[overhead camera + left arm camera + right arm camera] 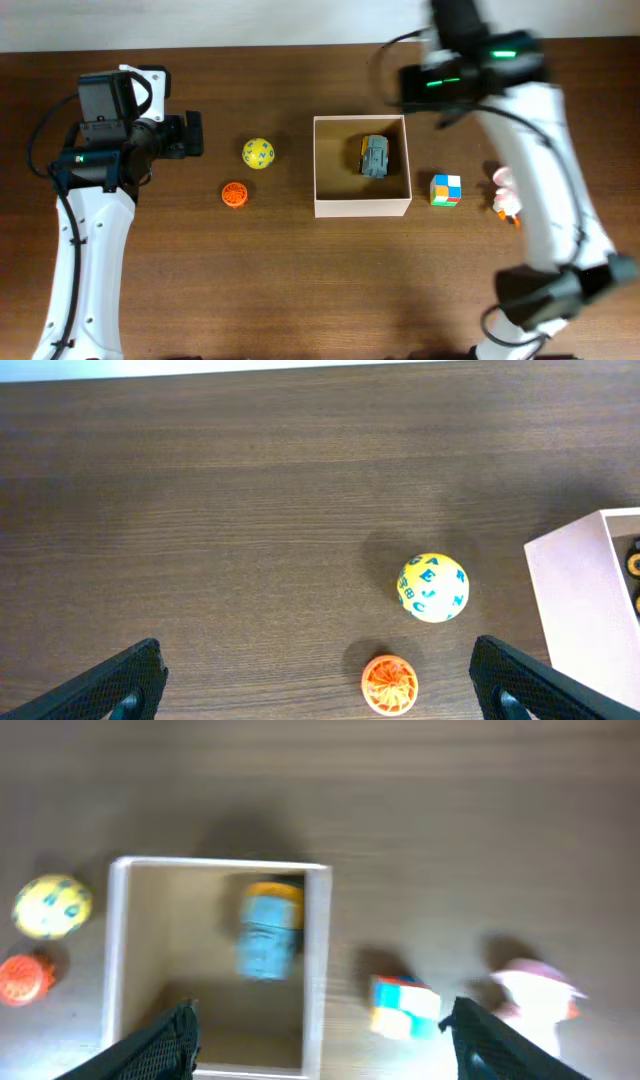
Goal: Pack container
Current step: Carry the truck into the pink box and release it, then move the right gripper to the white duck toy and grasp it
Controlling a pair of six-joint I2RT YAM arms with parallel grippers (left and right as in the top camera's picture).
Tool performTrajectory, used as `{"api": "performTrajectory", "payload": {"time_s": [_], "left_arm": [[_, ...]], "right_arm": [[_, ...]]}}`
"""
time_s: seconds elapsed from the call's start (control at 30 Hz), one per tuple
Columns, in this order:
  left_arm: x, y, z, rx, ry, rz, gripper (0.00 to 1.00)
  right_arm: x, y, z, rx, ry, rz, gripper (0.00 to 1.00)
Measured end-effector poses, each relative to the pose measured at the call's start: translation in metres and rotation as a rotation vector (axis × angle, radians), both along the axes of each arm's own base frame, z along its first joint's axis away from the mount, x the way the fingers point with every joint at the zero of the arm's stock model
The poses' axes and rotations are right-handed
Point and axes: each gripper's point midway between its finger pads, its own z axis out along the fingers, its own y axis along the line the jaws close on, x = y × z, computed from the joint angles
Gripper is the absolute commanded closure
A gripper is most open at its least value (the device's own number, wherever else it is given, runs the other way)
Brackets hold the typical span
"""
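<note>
Overhead shows the container [361, 208] mid-table holding one toy car [374, 155]; ball [258, 153], orange toy [234, 194], cube [446, 189] and figure [505, 190] lie outside, unpacked; left gripper [320, 660] and right gripper [322, 1020] spread, empty.

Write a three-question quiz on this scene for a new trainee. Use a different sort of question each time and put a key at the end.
1. Multiple choice: what lies in the container? A) nothing B) one toy vehicle C) two balls
2. True or false: the left gripper and the right gripper are both open.
3. Count: how many toys lie on the table outside the container?
Key: 1 B. 2 True. 3 Four: yellow ball, orange wheel, colour cube, pink-and-white figure.
</note>
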Motion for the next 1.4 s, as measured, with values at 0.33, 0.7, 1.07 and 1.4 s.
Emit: {"api": "performTrajectory", "payload": {"time_s": [0.33,0.7,1.07,1.4], "left_arm": [[0.0,0.0,0.0,0.0,0.0,0.0,0.01],[0.0,0.0,0.0,0.0,0.0,0.0,0.01],[0.0,0.0,0.0,0.0,0.0,0.0,0.01],[0.0,0.0,0.0,0.0,0.0,0.0,0.01]], "right_arm": [[-0.048,-0.165,-0.05,-0.005,0.231,-0.415,0.24],[-0.08,-0.162,-0.188,0.041,0.478,-0.378,0.22],[-0.101,-0.159,-0.254,0.065,0.508,-0.393,0.31],[-0.088,-0.168,-0.265,0.078,0.426,-0.458,0.74]]}}
